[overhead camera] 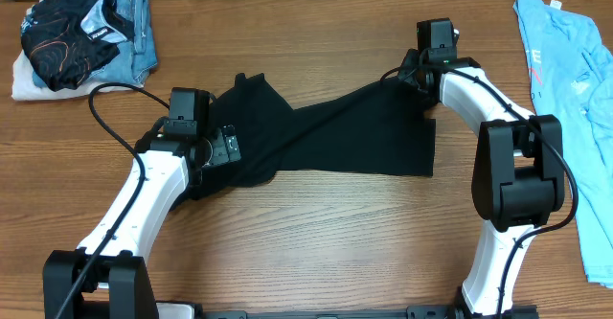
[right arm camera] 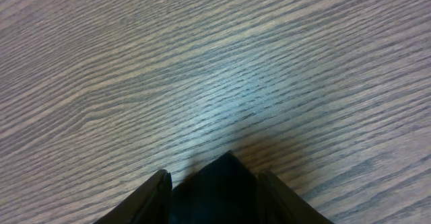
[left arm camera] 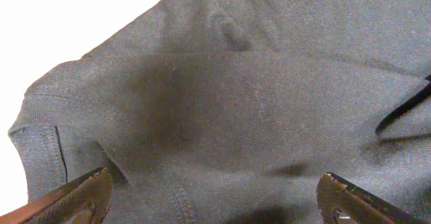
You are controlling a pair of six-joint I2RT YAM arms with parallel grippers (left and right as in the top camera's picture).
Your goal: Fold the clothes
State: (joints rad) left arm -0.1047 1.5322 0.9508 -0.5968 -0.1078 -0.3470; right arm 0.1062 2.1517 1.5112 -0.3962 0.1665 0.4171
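Right gripper point(right arm camera: 212, 183) part open at a corner of the black garment point(overhead camera: 335, 137), wooden table point(right arm camera: 202, 62) beyond it. Left gripper point(left arm camera: 215, 190) spread wide over the garment's left end, grasping nothing. Garment lies stretched mid-table between both arms. Blue shirt point(overhead camera: 575, 89) at the right edge.

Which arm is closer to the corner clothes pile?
Left. The left tool is over the black garment, at the end near the pile; the right tool is at its far end.
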